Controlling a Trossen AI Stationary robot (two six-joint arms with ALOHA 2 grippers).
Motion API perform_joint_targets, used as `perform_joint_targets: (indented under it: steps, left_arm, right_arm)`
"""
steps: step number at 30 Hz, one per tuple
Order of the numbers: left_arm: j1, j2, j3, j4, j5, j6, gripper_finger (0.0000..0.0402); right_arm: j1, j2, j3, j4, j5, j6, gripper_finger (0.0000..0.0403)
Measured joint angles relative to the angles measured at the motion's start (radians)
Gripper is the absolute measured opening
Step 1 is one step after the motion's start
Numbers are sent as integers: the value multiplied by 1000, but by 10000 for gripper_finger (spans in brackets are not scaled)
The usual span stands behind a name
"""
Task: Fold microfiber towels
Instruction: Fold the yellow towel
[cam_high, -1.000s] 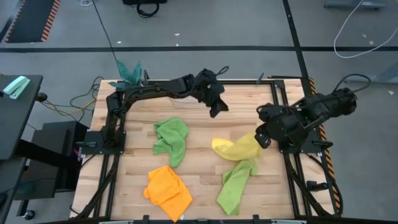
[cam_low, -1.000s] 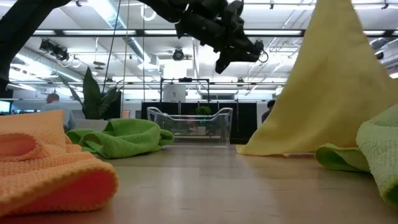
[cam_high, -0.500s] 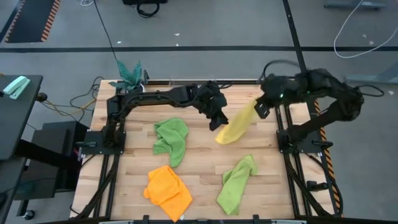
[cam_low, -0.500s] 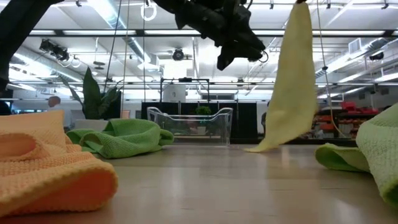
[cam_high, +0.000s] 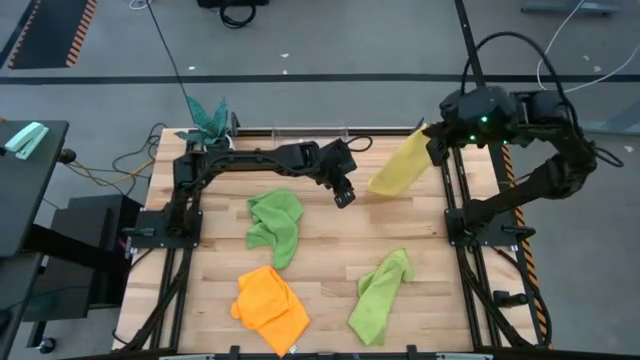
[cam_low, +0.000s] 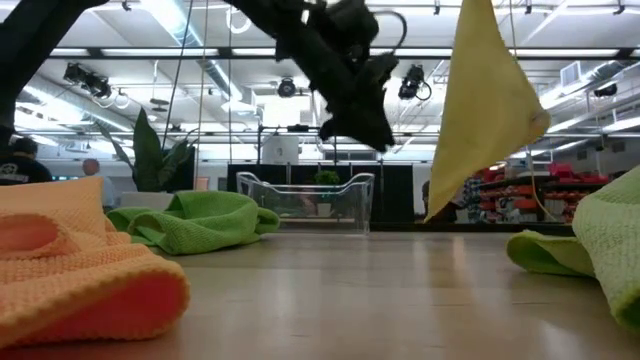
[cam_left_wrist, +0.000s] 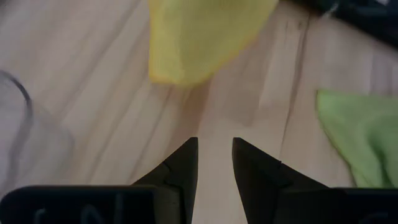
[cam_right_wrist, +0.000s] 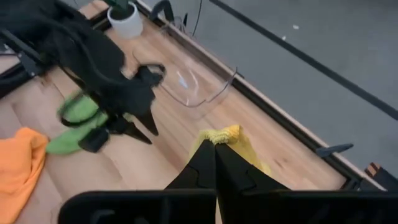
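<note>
Yellow towel (cam_high: 398, 168) hangs in the air from the right end effector (cam_high: 437, 140), which is pinched tight on one corner, up near the far right side of the table (cam_high: 320, 270). The left end effector (cam_high: 343, 192) hovers just beside the low tip of the cloth, fingers partly apart, holding nothing. To do this well, I think the left one should catch the loose bottom corner, so both can spread the cloth flat. The middle of the table looks bare and good for laying it down. One green towel (cam_high: 274, 225), the other green towel (cam_high: 380, 293) and the orange towel (cam_high: 270, 306) lie nearer the front. A clear bin (cam_low: 305, 200) sits at the far edge.
</note>
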Motion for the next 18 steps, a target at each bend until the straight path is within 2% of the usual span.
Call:
perform_joint_targets:
  steps: [4,10,18]
  left_arm:
    - [-1,-1,-32,116,12,-37,107]
    - [-18,3,-34,150,-47,7,107]
    - [-70,9,-35,227,-55,4,107]
  right_arm:
    - [-1,3,34,-1,-2,-15,0]
    - [-1,19,116,-1,-2,-24,0]
    - [0,66,203,0,-2,-77,0]
